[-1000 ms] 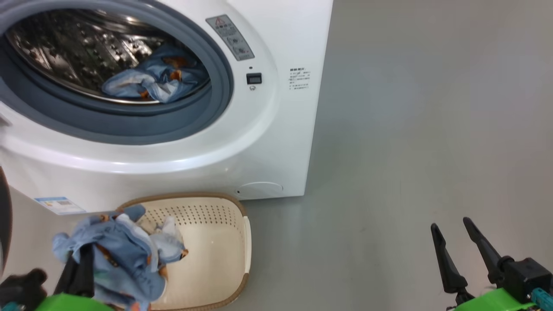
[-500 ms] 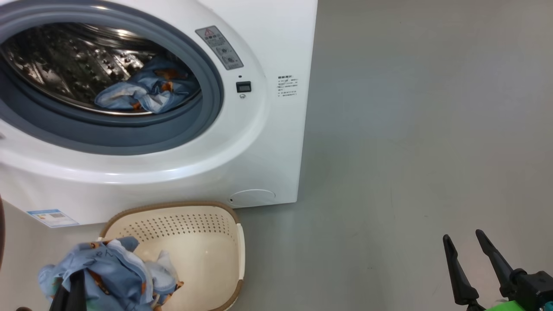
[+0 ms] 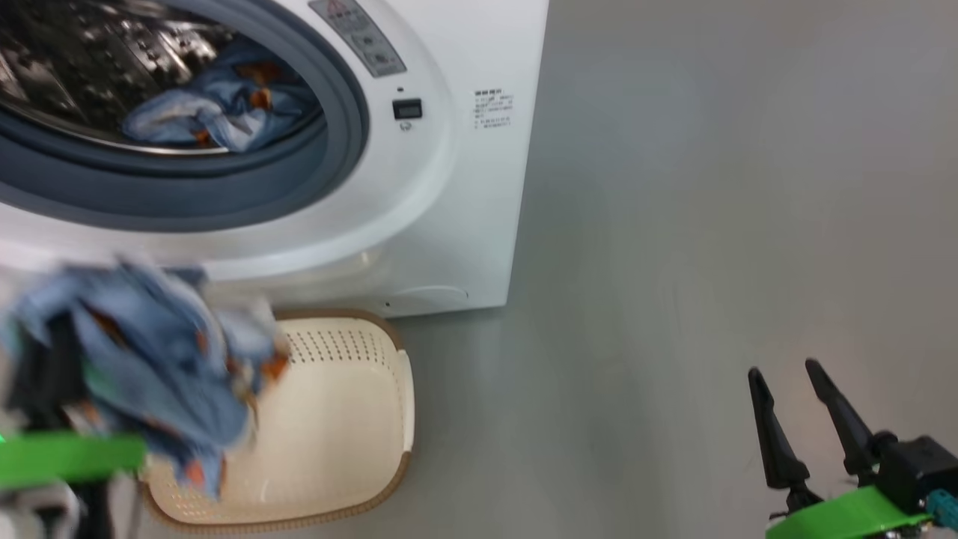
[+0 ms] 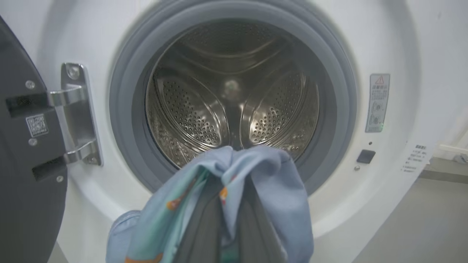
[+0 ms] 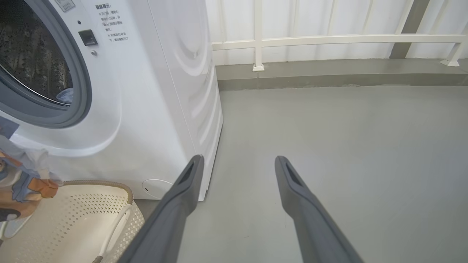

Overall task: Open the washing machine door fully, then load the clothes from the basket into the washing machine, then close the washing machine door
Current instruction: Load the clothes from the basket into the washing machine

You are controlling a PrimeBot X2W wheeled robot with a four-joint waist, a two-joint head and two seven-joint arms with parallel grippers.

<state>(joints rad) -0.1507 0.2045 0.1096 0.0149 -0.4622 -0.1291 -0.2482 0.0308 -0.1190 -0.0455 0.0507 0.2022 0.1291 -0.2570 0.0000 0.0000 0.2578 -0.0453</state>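
Observation:
The washing machine (image 3: 449, 187) stands with its opening uncovered; one light blue garment (image 3: 209, 112) lies in the steel drum (image 4: 234, 95). The black door (image 4: 22, 164) is swung out at the left on its metal hinge (image 4: 76, 113). My left gripper (image 4: 228, 193) is shut on a bundle of light blue clothes (image 3: 142, 352), which hangs blurred above the basket's left side, in front of the machine's lower rim. The cloth drapes over the fingers (image 4: 256, 226). The cream basket (image 3: 352, 419) sits on the floor below the opening. My right gripper (image 3: 782, 374) is open and holds nothing.
Grey floor (image 3: 673, 262) stretches to the right of the machine. A white railing (image 5: 329, 38) and a low kerb run along the back. The basket's brown rim (image 5: 98, 182) lies close to the machine's front corner.
The camera has shifted. My left gripper has lifted the blue bundle from the basket up to the machine's lower front. The right gripper stays open at the lower right.

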